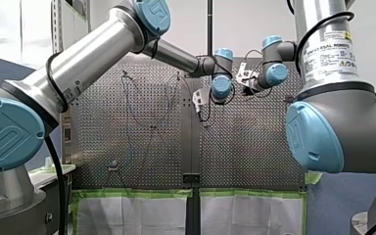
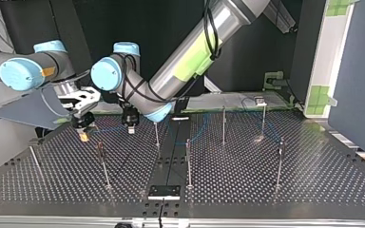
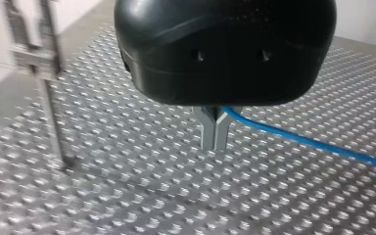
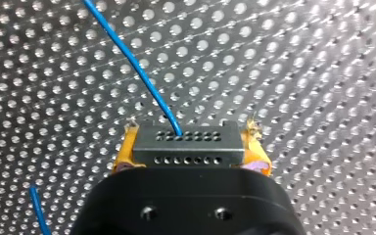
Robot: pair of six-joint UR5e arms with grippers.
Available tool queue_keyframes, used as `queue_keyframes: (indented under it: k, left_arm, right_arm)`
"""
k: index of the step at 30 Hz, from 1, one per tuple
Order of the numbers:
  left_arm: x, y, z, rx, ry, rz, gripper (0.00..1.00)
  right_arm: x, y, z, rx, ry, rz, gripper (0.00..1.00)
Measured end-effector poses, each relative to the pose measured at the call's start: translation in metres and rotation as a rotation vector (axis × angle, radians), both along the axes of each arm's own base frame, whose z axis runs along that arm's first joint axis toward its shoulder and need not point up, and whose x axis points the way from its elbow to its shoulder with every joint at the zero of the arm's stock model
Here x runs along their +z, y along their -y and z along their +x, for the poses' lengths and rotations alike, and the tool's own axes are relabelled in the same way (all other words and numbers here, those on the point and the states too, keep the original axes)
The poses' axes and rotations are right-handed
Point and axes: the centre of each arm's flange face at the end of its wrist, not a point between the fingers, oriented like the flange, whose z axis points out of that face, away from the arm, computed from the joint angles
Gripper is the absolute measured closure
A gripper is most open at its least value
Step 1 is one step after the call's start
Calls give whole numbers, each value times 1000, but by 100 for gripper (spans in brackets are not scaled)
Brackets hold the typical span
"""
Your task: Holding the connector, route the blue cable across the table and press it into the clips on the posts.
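Both arms reach far out over the table, wrists pointing down. Right gripper [image 4: 188, 149]: yellow pads clamp the grey, hole-dotted block connector [image 4: 186, 139], thin blue cable [image 4: 127, 54] leaving its face. Left gripper [image 3: 215, 139]: slim metal fingers pinched on the cable, tips just above the perforated steel table [image 3: 127, 196].

**One maker's label, little else legible**

In the front view we read "UNIVERSAL ROBOTS" on the white label [image 1: 329, 53] wrapped round the silver tube of my right arm [image 1: 323, 19]. The finer lines beneath it are too small for us to make out. Yellow warning triangles [image 1: 345, 35] sit at that label's edge. The blue cap [image 1: 7, 133] on the near joint of my left arm [image 1: 88, 54] bears an embossed logo, not letters we can read.
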Motion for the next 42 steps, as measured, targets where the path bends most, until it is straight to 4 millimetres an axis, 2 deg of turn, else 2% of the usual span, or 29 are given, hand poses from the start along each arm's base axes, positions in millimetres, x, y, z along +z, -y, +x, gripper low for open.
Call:
queue_keyframes:
  k: [13,24,30,35,42]
  left_arm:
    - [29,-4,-4,1,31,-25,99]
    - [40,-1,-12,-8,42,-37,99]
    - [57,0,-19,-16,58,-57,99]
    - [71,-3,-20,-15,79,-79,99]
    - [73,-2,-16,-30,104,-94,99]
  right_arm:
    - [39,-3,-11,-11,7,-20,100]
    - [73,-11,-19,14,20,-57,100]
    - [87,-14,-20,28,24,-72,100]
    - [90,-15,-20,36,25,-76,100]
    - [89,-13,-21,41,28,-73,100]
